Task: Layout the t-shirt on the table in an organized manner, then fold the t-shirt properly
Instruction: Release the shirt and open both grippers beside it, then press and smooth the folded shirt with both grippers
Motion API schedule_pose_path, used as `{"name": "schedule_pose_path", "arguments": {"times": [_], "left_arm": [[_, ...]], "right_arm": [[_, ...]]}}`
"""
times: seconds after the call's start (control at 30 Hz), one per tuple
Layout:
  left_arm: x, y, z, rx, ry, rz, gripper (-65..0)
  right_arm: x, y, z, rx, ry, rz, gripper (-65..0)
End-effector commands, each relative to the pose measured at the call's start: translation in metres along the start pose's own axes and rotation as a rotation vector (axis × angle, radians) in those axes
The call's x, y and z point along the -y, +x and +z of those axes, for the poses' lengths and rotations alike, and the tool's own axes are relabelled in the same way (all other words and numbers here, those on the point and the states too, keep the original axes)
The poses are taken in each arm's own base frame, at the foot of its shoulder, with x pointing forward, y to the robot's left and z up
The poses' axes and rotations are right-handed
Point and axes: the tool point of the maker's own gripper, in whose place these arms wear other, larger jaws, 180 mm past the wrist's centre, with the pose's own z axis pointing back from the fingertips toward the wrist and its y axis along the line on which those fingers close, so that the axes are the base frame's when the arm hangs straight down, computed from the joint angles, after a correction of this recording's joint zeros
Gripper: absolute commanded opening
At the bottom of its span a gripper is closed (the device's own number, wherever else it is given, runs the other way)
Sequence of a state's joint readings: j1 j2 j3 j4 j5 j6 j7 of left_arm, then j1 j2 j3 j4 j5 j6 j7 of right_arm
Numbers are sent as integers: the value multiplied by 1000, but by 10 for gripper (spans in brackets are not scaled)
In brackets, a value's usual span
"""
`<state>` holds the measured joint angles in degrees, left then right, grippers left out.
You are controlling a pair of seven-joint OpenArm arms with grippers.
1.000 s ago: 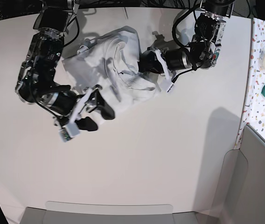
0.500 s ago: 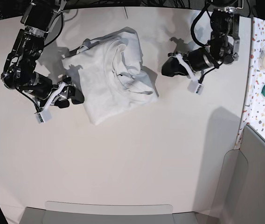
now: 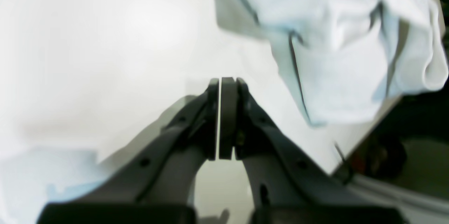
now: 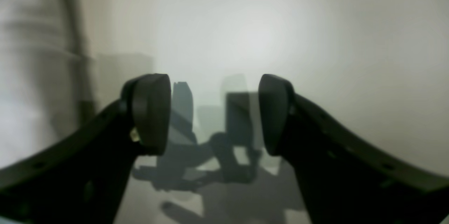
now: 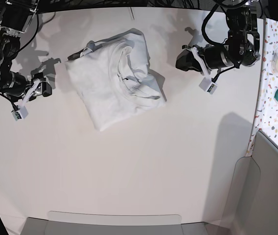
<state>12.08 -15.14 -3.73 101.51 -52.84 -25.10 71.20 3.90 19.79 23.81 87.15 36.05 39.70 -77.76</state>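
The shirt (image 5: 114, 78) lies bunched mid-table (image 5: 144, 166), both arms clear of it. My left gripper (image 5: 182, 58) is closed and empty, right gripper (image 5: 46, 88) spread wide and empty. I'd open the left, pinch 2 separate hem corners, then pull apart.

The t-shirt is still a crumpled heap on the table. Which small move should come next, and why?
Probably the right gripper should move toward the nearest edge of the t-shirt to pinch it. The shirt lies bunched and folded over itself on the table, held by neither arm. The right jaws are open and empty beside it, while the left gripper is shut and empty, so it must open first.
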Motion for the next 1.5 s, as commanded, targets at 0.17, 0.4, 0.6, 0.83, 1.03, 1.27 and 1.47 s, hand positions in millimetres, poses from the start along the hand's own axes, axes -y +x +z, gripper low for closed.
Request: {"name": "schedule_pose_path", "arguments": {"times": [0.17,0.4,0.6,0.83,1.03,1.27,1.47], "left_arm": [[2,15,5,38,-4,-27,-640],[15,17,-29,-85,59,-103,-642],[21,28,-46,-147,130,-281,-641],[18,40,-51,-144,189,-333,-640],[18,44,-51,-123,192,-336,-640],[18,43,-52,-123,191,-335,-640],[8,48,-65,-145,190,-294,-640]], "right_arm": [[22,-8,0,-85,-157,71,-622],[17,-6,-20,-151,-278,284,-650],[0,-9,-32,-176,-257,366,-650],[2,-6,-23,-161,-277,392,-650],[-17,17,-15,-2,-268,401,-650],[-51,20,-14,137,-211,372,-650],[-63,2,-14,116,-189,362,-650]]}}
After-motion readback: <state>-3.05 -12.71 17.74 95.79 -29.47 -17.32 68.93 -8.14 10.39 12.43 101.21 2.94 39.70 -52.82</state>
